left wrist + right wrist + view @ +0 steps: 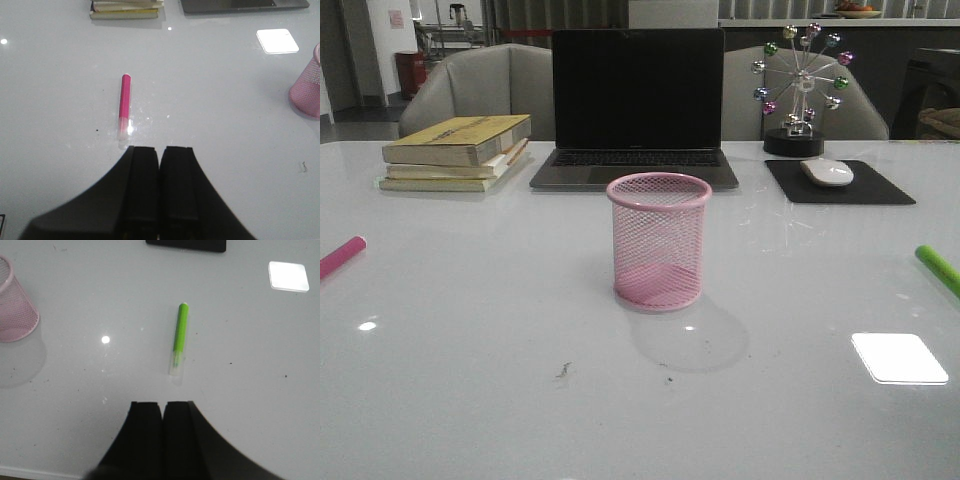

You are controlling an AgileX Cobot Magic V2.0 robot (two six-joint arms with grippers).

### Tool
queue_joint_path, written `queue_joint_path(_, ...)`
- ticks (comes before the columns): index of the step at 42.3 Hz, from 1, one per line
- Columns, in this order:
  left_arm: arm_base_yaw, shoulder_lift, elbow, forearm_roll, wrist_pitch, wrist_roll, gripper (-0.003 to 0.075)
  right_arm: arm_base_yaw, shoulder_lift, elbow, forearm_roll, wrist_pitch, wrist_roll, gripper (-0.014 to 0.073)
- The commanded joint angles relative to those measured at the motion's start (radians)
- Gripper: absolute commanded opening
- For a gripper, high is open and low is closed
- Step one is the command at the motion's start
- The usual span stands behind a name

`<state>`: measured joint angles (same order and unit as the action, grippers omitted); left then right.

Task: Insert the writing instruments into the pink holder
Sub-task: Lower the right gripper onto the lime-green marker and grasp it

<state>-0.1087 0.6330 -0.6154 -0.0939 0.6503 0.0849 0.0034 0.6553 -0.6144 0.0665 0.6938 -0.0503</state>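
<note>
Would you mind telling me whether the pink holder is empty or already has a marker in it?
Empty. Front view shows nothing inside the pink holder; both markers lie on the table.

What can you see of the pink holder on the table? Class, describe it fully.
The pink holder is a cylindrical cup of pink wire mesh with a solid rim and a solid base. It stands upright and empty near the middle of the white table, in front of the laptop. Nothing but the table touches it; both markers lie apart from it.
</note>
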Motion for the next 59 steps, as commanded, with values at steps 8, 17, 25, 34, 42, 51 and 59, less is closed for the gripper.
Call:
queue_joint_path(8, -0.011, 0.088, -0.033, -0.019, -0.052, -0.010, 0.0363, -0.004, 0.108, -0.027, -0.004, -0.055, -0.009, 0.0383)
queue_joint_path(17, -0.011, 0.103, -0.033, -0.026, -0.066, 0.031, 0.0589, -0.007, 0.234, -0.051, 0.007, -0.060, 0.014, 0.0599)
queue_joint_path(25, -0.063, 0.103, -0.033, -0.146, -0.073, 0.133, 0.0547, -0.007, 0.443, -0.167, 0.007, -0.056, 0.044, 0.0571)
queue_joint_path(34, -0.195, 0.103, -0.033, -0.160, -0.073, 0.145, 0.0501, -0.007, 0.720, -0.351, 0.007, -0.043, 0.044, 0.0570)
queue_joint_path(42, -0.258, 0.103, -0.033, -0.160, -0.073, 0.145, 0.0467, -0.025, 0.950, -0.530, 0.007, -0.015, 0.044, 0.0570)
queue_joint_path(51, -0.262, 0.103, -0.033, -0.160, -0.075, 0.145, 0.0435, -0.063, 1.153, -0.710, 0.007, 0.048, 0.044, 0.0570)
queue_joint_path(59, -0.262, 0.103, -0.033, -0.160, -0.075, 0.145, 0.0435, -0.065, 1.284, -0.838, 0.003, 0.092, 0.043, 0.0510)
